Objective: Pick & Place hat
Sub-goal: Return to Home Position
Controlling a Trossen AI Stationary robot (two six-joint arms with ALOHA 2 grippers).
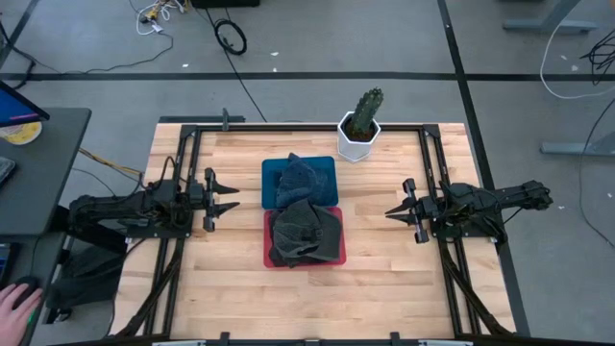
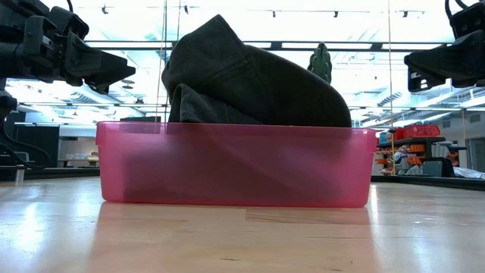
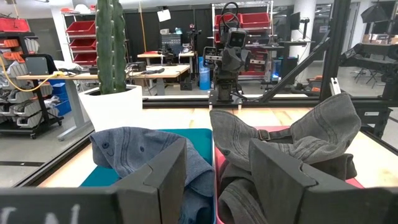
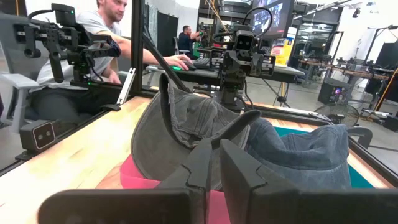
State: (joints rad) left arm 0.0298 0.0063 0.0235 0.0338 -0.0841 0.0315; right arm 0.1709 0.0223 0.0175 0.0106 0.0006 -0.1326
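A dark grey hat (image 1: 306, 235) lies crumpled in a red tray (image 1: 272, 259) at the table's middle, bulging above the rim in the low view (image 2: 250, 76). Just beyond it, a blue hat (image 1: 298, 178) sits in a blue tray (image 1: 272, 168). My left gripper (image 1: 233, 198) hovers open to the left of the trays, pointing at them; its wrist view shows both hats (image 3: 292, 143) (image 3: 137, 149) ahead of the fingers (image 3: 217, 155). My right gripper (image 1: 387, 213) hovers shut to the right of the red tray, with the grey hat (image 4: 168, 130) ahead of it (image 4: 216, 146).
A potted cactus (image 1: 360, 125) in a white pot stands at the far edge, right of the blue tray. Bare wood lies near, left and right of the trays. A person's hand (image 1: 14, 303) rests off the table's near left; a person (image 4: 106, 25) sits beyond the left side.
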